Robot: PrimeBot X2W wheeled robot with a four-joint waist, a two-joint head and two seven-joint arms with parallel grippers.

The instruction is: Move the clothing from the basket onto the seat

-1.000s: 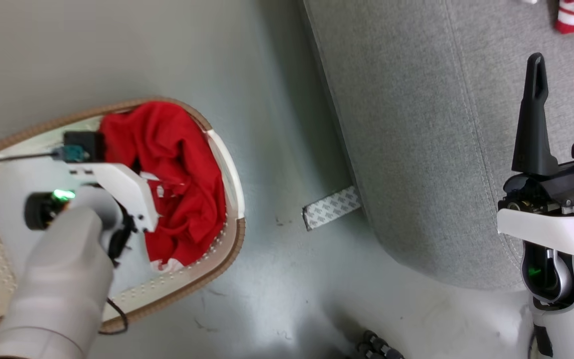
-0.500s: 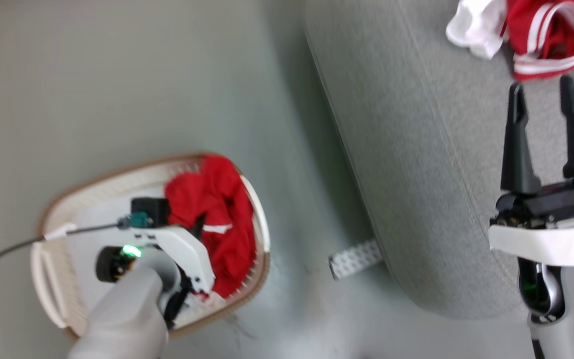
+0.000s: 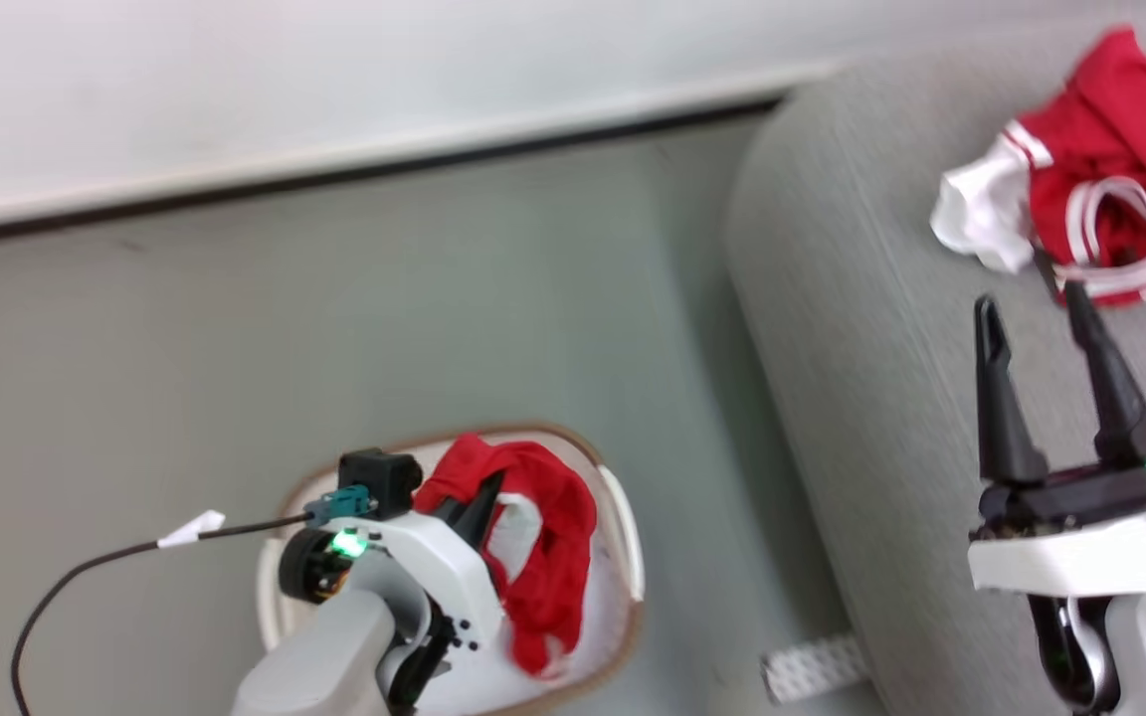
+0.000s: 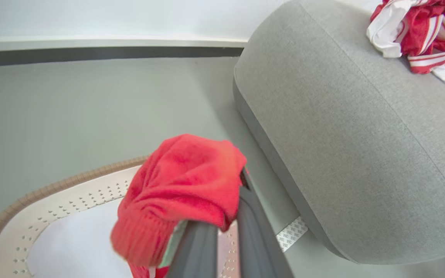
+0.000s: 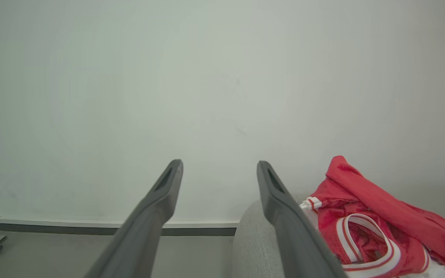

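My left gripper (image 3: 481,500) is shut on a red piece of clothing (image 3: 548,542). It hangs from the fingers over the white, brown-rimmed basket (image 3: 623,517). In the left wrist view the fabric (image 4: 184,181) drapes over the fingertips and hides them, with the basket rim (image 4: 72,181) below. The grey seat (image 3: 871,398) stands to the right. More red and white clothing (image 3: 1110,199) lies bunched on it. My right gripper (image 3: 1031,298) hovers open over the seat just short of that pile, with nothing between its fingers (image 5: 160,200).
A pale wall with a dark baseboard (image 3: 384,169) runs behind the grey floor. A white patterned strip (image 3: 812,668) lies on the floor at the seat's base. A black cable (image 3: 86,572) trails from my left wrist. A pale liner (image 4: 72,247) covers the basket's bottom.
The head camera has tilted up, so the whole picture has shifted. My left gripper has raised the red garment up from the bottom of the basket. The right gripper stays open.
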